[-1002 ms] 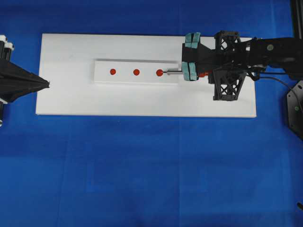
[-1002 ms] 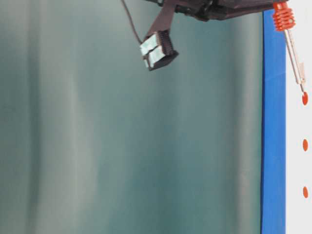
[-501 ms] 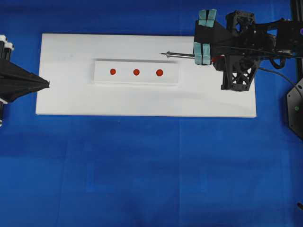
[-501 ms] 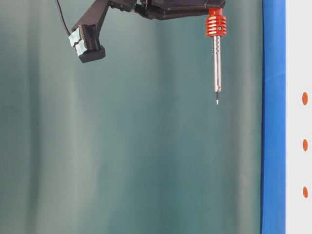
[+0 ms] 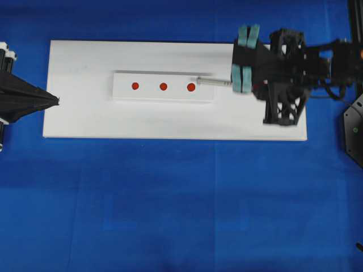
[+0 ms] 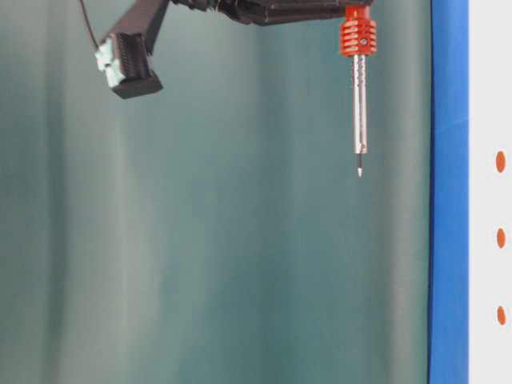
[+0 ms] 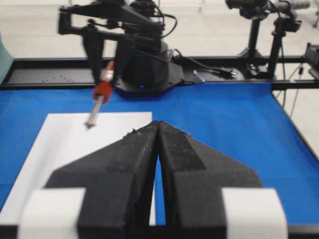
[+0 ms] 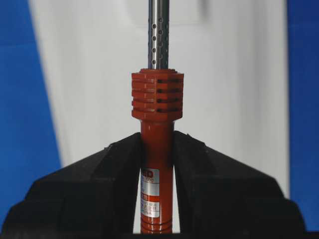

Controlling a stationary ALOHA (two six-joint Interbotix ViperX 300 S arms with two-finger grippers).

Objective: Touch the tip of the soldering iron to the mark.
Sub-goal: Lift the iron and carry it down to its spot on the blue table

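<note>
the right gripper [image 8: 157, 164] is clamped on the orange-red ribbed handle of the slim soldering iron [image 8: 157, 99], its black jaws pressed against both sides. from the white rectangular strip with three red dots [image 5: 163, 86], the iron's thin silver shaft [image 5: 214, 82] reaches in over the strip's right end, the tip just beside the nearest red dot [image 5: 191, 87] but not over it. the table-level view shows the tip [image 6: 359, 171] hanging well clear of the surface.

what could go wrong, i reckon: the tip comes down off to one side and lands on bare white beside the dot, since it sits a little off line now. a hard descent could also push the slim handle through the jaws.

the left gripper [image 7: 155, 149] sits with its black fingers together, well away past the strip's left end. the iron's black cord cannot be traced. the right arm is blurred from overhead, and the wrist view cuts off the tip.
</note>
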